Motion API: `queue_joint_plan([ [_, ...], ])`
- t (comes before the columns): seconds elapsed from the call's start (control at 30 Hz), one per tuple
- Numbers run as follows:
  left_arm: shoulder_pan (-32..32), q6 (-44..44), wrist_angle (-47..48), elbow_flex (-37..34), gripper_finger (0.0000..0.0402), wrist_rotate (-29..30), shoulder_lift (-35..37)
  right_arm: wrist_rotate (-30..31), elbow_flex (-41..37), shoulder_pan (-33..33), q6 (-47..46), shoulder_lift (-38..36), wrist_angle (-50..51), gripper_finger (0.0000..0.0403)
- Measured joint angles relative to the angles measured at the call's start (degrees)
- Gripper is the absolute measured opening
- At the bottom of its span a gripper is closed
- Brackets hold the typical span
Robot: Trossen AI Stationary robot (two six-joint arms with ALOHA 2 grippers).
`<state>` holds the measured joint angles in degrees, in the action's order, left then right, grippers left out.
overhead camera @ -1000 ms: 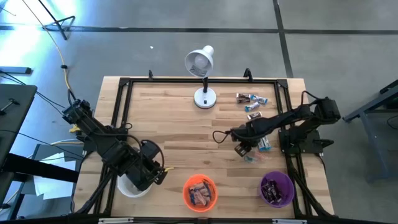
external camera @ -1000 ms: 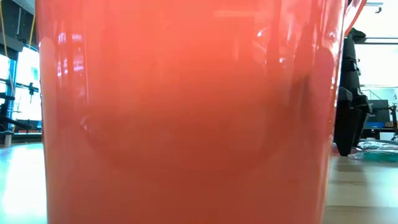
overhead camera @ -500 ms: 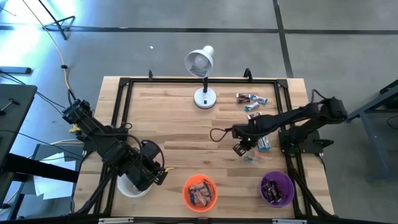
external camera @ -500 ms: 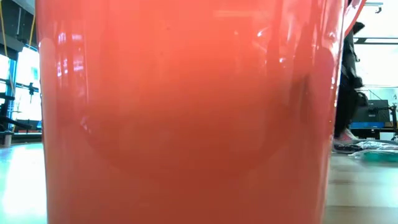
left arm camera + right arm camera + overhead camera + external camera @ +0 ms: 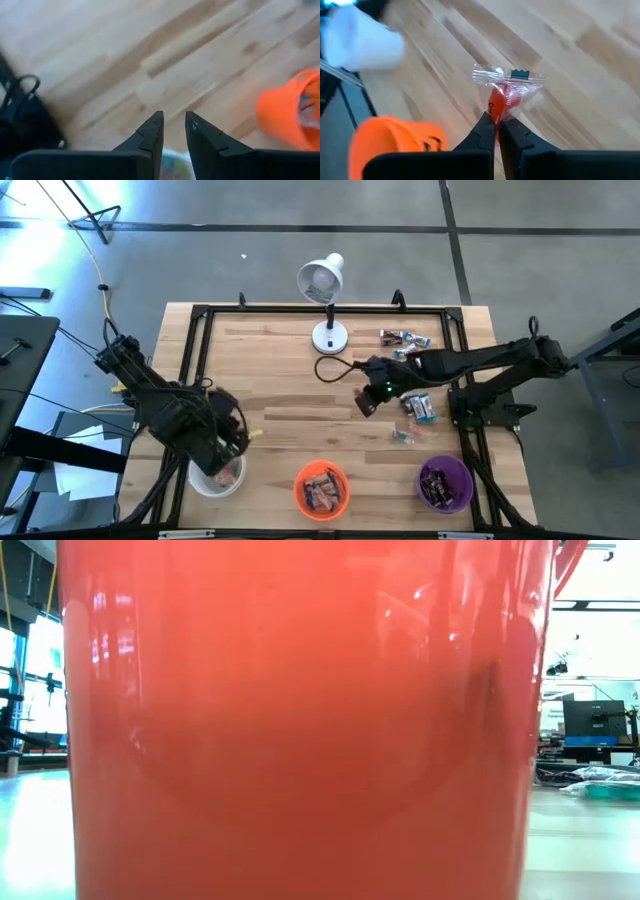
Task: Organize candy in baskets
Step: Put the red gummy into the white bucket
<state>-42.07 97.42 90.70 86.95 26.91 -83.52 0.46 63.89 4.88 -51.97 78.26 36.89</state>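
High view, right tool [image 5: 366, 402] mid-table pinching red candy [image 5: 506, 93], open wood around

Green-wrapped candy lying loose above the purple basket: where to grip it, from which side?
Judging by the high view, the green candy lies flat on the table, close to other candies. Come straight down and pinch across its middle; the purple basket sits apart, so it shouldn't interfere.

You will find no legible text here. The red candy in a clear crinkled wrapper [image 5: 506, 90], pinched in the right gripper [image 5: 497, 131], carries dark print along its side, too blurred to read. The bright orange round basket [image 5: 395, 140] bears dark marks on its wall, likewise unreadable.
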Motion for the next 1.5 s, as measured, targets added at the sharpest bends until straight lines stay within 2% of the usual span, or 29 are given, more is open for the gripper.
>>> queue_joint_plan([
  [0.17,0.76,-5.19,-0.67,-0.47,0.0065,10.72,3.85,6.06,3.97,2.43,-0.06,1.66,-6.34,0.0000],
  [0.27,1.70,-8.42,-0.71,-0.58,0.0065,14.55,5.21,7.44,4.38,3.88,-0.48,4.17,-12.76,0.0000],
  [0.53,4.10,-17.02,-0.68,-0.60,0.0065,20.37,8.03,10.70,4.40,7.65,-1.99,12.81,-35.15,0.0000],
  [0.73,6.51,-20.36,-0.68,-0.60,0.0064,22.17,9.29,9.87,4.87,9.28,-3.67,19.87,-52.78,0.0000],
  [0.97,8.58,-21.17,-0.71,-0.60,0.0064,22.89,9.90,4.33,17.49,10.80,-0.63,29.78,-49.91,0.0000],
  [1.07,9.42,-20.97,-0.73,-0.60,0.0064,22.95,10.44,2.48,25.35,11.08,1.49,33.41,-44.13,0.0000],
  [1.27,11.02,-21.76,-0.68,-0.60,0.0064,24.67,13.08,2.39,40.36,12.16,8.48,38.94,-30.25,0.0000],
  [1.4,12.45,-24.87,-0.67,-0.60,0.0064,26.70,16.04,2.53,47.34,12.16,9.95,42.45,-27.78,0.0000],
  [1.5,13.55,-26.08,-0.65,-0.60,0.0064,27.52,18.28,5.34,50.73,12.18,10.57,44.75,-28.00,0.0000],
])
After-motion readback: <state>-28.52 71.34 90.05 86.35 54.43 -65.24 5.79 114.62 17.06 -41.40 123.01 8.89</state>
